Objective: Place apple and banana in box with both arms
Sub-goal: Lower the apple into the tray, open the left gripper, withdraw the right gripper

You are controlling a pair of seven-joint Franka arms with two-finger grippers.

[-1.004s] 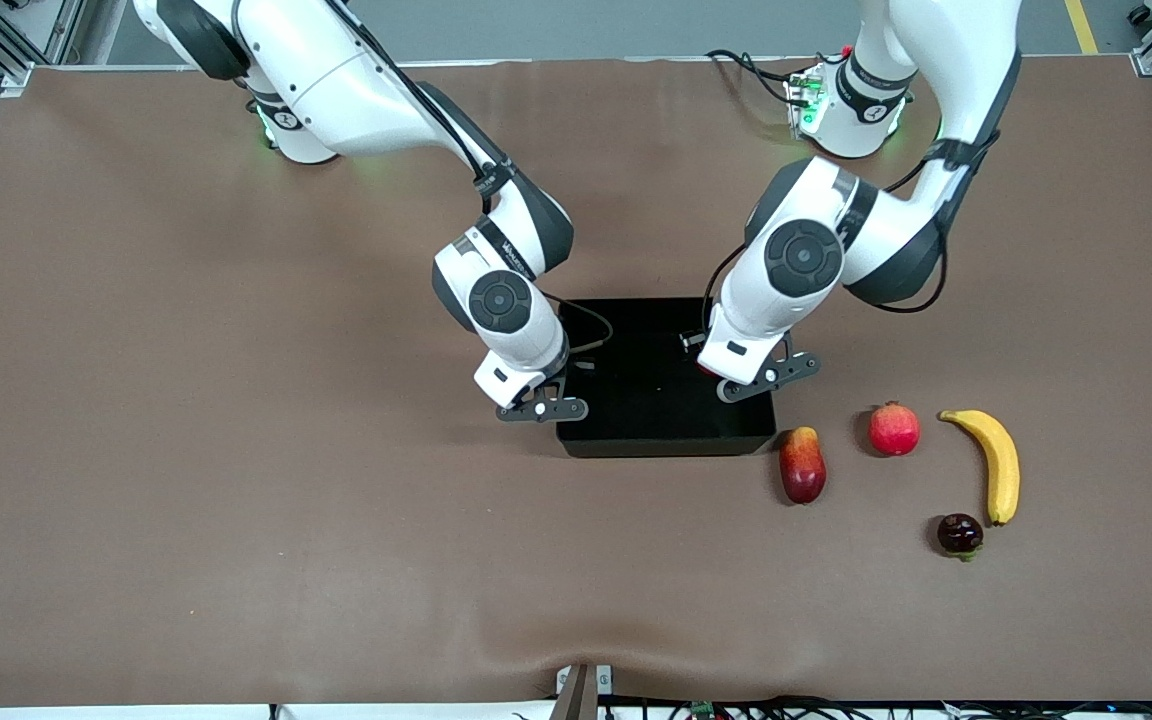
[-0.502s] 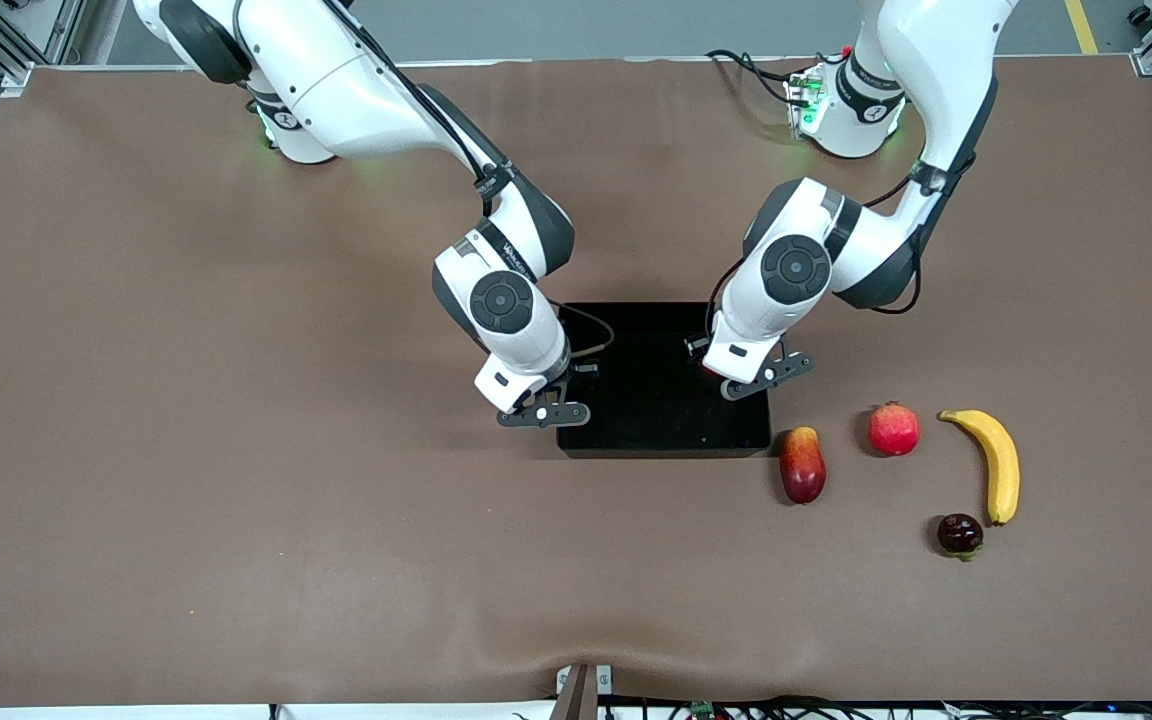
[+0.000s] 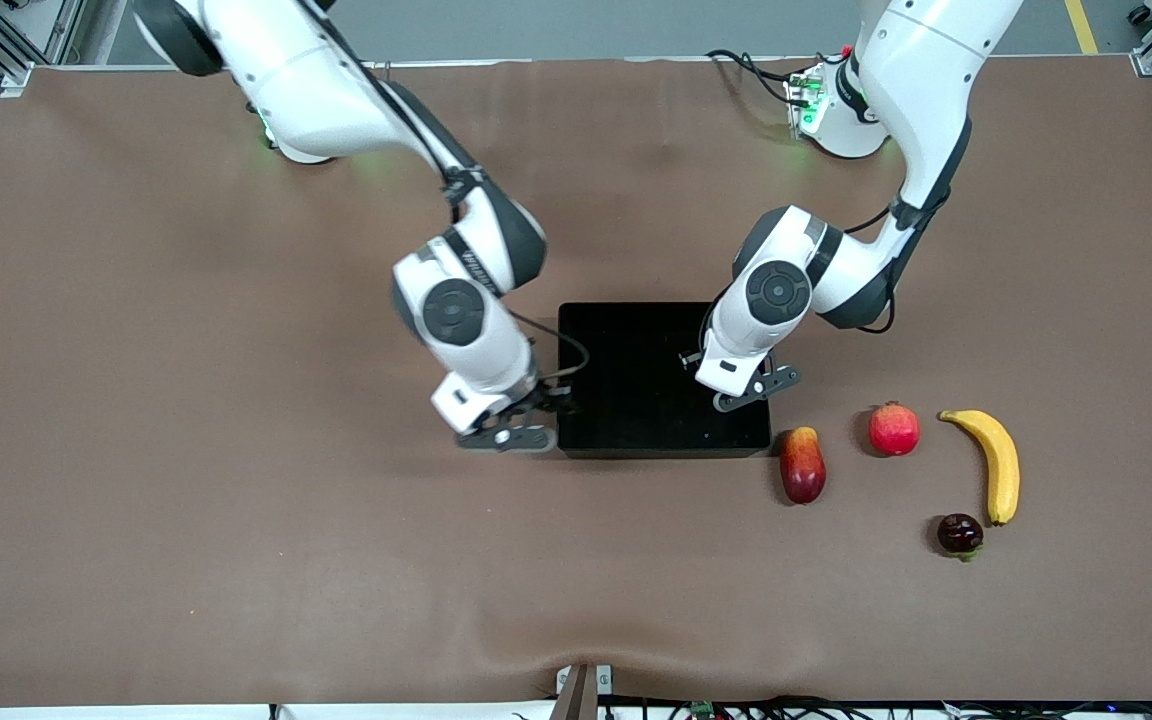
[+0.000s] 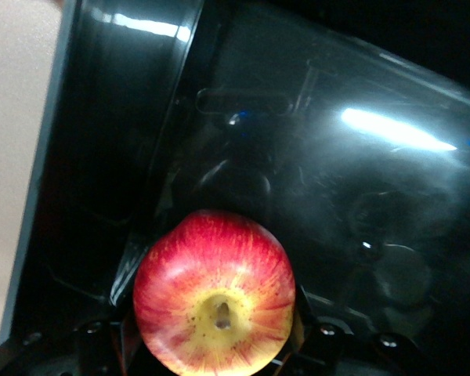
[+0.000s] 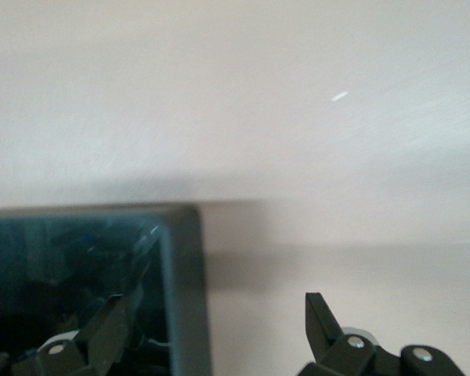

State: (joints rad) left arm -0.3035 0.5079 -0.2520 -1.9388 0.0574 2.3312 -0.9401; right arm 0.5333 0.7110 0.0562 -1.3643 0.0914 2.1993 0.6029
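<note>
Over the box, the left end effector clamps the apple; the right end effector hangs spread apart at the box's edge.

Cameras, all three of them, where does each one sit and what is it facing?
Front view: high across the table, facing both arms, with the left gripper and right gripper.
Left wrist view: on the left wrist, looking down at the held apple.
Right wrist view: on the right wrist, open fingers.
Shared: the box.
</note>
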